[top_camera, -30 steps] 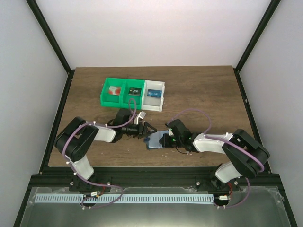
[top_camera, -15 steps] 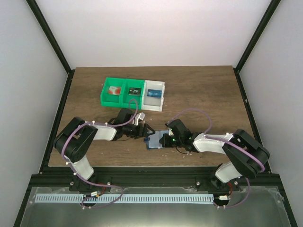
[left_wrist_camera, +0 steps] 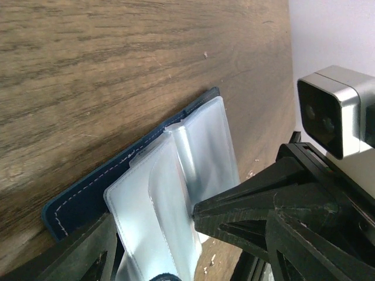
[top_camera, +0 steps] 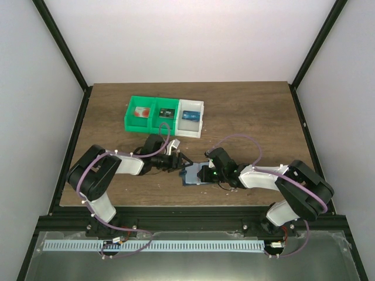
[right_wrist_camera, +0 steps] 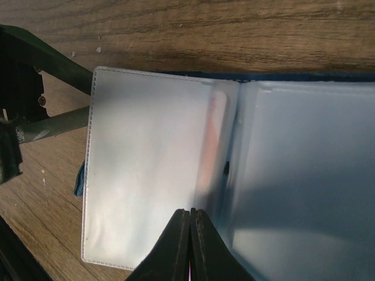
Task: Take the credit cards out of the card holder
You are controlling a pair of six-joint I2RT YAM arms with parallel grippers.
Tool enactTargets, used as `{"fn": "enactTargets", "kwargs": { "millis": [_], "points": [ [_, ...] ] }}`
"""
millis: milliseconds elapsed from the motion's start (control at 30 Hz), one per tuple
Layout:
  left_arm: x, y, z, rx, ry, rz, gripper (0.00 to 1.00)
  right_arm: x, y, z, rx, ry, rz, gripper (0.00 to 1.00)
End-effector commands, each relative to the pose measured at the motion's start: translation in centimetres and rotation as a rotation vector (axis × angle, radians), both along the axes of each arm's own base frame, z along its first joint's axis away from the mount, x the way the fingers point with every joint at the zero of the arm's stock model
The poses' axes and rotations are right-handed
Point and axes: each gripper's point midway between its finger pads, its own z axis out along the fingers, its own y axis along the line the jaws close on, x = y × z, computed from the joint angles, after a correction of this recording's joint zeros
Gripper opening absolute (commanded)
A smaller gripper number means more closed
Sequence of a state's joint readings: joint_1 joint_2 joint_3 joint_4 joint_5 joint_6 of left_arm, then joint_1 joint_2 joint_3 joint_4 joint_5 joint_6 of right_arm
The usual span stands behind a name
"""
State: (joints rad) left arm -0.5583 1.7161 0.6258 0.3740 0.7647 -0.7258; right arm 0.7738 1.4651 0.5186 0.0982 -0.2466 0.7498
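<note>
**A:** From above, where is the holder?

**B:** The card holder [top_camera: 192,175] lies open on the table [top_camera: 252,117], near the front edge and between the two arms. The left gripper [top_camera: 180,162] is at its left end and the right gripper [top_camera: 201,174] is over its right part. (Well behind them, a green bin [top_camera: 140,127] and a white bin [top_camera: 188,132] stand side by side, and a red-spotted card [top_camera: 140,113] lies in the green bin's left compartment.)

**A:** And the left wrist view?

**B:** The left gripper's fingers [left_wrist_camera: 275,216] are spread wide to either side of the clear pocket leaves [left_wrist_camera: 199,146]. One tip touches a leaf. The navy cover lies flat on the wood.

**A:** The right wrist view?

**B:** The right gripper's fingers [right_wrist_camera: 176,246] are pressed together, with the tips on the clear pocket. I cannot tell whether they pinch anything. A credit card [right_wrist_camera: 212,134] shows as a pinkish strip inside the pocket, beside the fold.
</note>
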Motion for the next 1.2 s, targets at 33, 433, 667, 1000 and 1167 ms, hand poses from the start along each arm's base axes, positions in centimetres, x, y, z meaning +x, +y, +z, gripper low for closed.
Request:
{"fn": "enactTargets", "kwargs": {
  "millis": [33, 433, 667, 1000, 1167],
  "points": [
    [-0.8, -0.5, 0.2, -0.058, 0.026, -0.025, 0.71, 0.3, -0.1, 0.3, 0.008, -0.012, -0.013, 0.03],
    [-0.9, -0.8, 2.3, -0.119, 0.019, -0.025, 0.70, 0.3, -0.1, 0.2, 0.010, -0.014, -0.012, 0.03],
    [-0.9, -1.0, 2.4, -0.138, 0.028, -0.027, 0.70, 0.4, -0.1, 0.4, 0.010, -0.022, -0.014, 0.03],
    [-1.3, -1.9, 3.4, -0.196, 0.040, -0.050, 0.69, 0.8, -0.6, 2.0, 0.027, -0.069, -0.049, 0.06],
    [-1.7, -2.6, 3.5, -0.213, 0.056, -0.067, 0.69, 1.3, -1.4, 3.7, 0.026, -0.130, -0.087, 0.11]
  ]
}}
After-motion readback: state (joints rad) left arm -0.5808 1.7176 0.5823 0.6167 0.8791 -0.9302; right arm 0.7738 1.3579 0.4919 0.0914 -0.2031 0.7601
